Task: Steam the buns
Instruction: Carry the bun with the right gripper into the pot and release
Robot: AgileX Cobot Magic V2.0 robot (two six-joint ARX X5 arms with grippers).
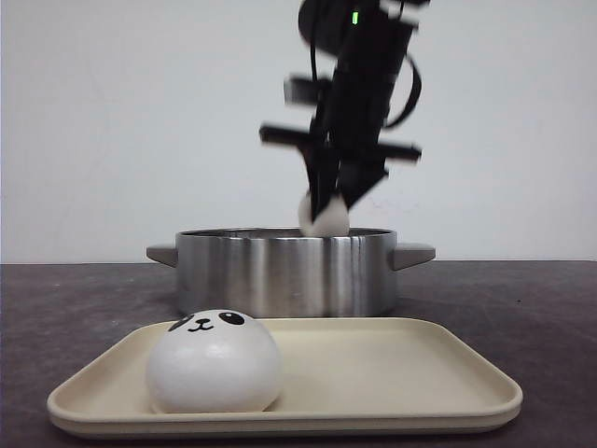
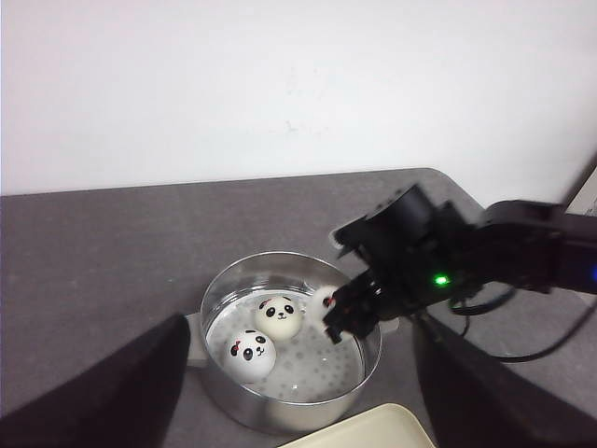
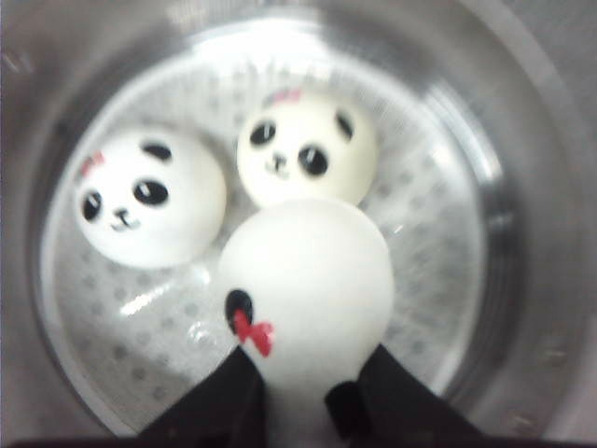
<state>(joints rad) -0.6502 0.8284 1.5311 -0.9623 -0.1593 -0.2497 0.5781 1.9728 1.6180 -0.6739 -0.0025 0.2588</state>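
Jaws of the right gripper pinch one panda bun, held just above the rim of the steel pot. Below the jaws, two buns rest on the pot's perforated floor. Nearer the camera than the jaws, a fourth bun sits on a beige tray. Both stand on a dark grey table before a plain white wall. The left jaws are spread.

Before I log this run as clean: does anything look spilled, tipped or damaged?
Nothing stands out. Two buns sit face-up in the pot, the right gripper holds a third above it, and one waits on the tray.
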